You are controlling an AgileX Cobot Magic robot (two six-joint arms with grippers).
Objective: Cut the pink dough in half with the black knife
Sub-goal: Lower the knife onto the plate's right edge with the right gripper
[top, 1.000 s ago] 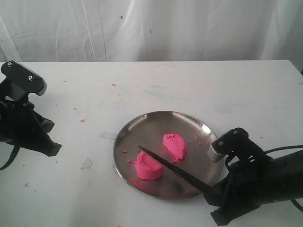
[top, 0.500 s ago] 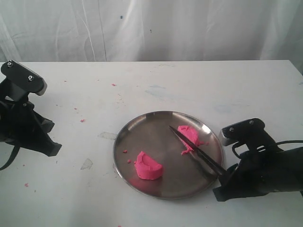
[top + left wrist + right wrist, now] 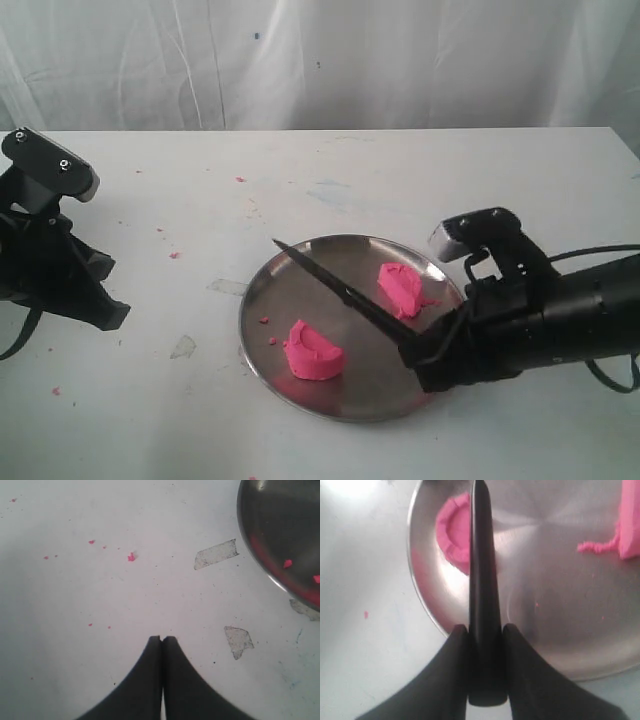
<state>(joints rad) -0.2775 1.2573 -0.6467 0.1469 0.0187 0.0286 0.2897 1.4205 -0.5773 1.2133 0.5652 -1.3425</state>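
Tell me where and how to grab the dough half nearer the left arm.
Grip that dough half across its middle, fingers on the cut face and curved back, coming straight down. It lies flat on the plate, leaving only its sides free, and the knife hangs over the plate beside it. Probably squeeze lightly.

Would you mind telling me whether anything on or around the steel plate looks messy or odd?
Yes: pink crumbs lie scattered over the table and the steel plate, and one half of the pink dough trails a ragged smeared strand, so the cut looks untidy.
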